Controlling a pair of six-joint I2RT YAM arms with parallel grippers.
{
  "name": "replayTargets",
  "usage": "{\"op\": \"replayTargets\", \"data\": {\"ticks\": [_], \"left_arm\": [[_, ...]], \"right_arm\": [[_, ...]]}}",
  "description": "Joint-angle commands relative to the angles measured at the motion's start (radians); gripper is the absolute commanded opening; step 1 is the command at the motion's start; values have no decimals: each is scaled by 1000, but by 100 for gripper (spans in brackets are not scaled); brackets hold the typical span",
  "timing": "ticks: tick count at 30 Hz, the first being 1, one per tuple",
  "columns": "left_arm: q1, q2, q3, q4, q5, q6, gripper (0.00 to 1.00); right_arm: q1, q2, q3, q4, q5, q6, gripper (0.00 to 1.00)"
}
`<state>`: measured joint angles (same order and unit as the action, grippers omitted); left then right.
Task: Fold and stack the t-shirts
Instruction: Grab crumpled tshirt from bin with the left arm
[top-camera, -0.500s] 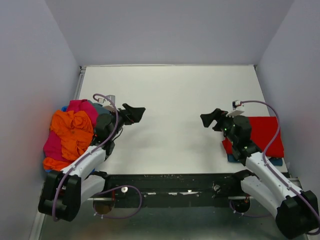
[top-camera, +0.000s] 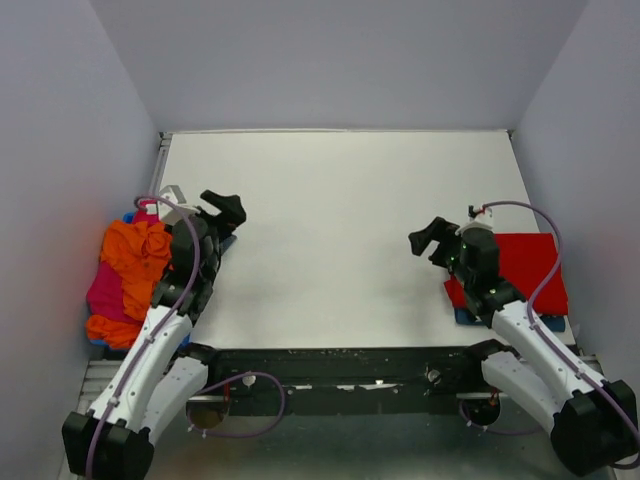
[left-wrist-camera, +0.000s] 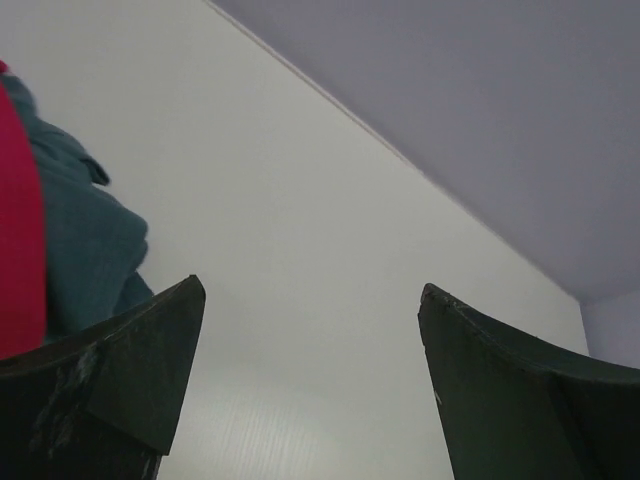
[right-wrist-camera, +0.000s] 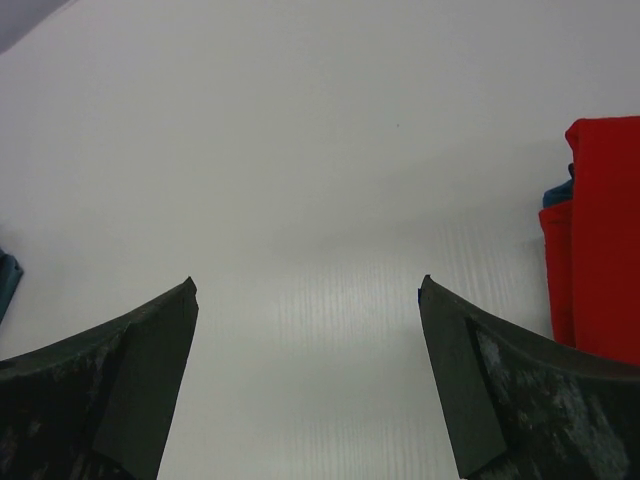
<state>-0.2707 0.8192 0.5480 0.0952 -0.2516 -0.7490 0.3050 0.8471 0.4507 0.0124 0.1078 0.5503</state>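
- The left gripper is pictured with its jaws spread wide and nothing between them, over the white table, just beside the heap of unfolded clothing.
- A crumpled heap of t-shirts is piled at the table's left edge, with the orange t-shirt on top and the magenta t-shirt under it.
- In the left wrist view, a grey-blue t-shirt is seen bunched close to one of the fingers.
- The right gripper is likewise shown released and empty, over bare table.
- The folded red t-shirt is laid flat at the table's right edge, on a blue t-shirt of which only an edge is visible.
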Motion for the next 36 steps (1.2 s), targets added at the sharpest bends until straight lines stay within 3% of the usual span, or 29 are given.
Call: {"op": "replayTargets", "data": {"ticks": [1,9,17,22,27,32,36], "left_arm": [[4,-115,150,-454,-480,-121,97],[79,-8,303,-759,-693,-304,89],[238,182,280,-684,-626,-378,79],[326,277,268,-635,-586,-392,58],[384,333,221,-578,-522,-403,55],[416,363,234,-609,-506,-432,1],[436,324,271,-666,-508,-455,0]], "right_arm": [[5,-36,-41,18,44,22,100],[5,-68,-84,57,12,19,100],[5,-75,-95,74,-3,14,100],[5,-85,-101,75,-2,10,100],[5,-89,-104,75,7,5,100],[5,-92,-106,75,13,5,100],[5,-94,-106,75,15,4,100]]}}
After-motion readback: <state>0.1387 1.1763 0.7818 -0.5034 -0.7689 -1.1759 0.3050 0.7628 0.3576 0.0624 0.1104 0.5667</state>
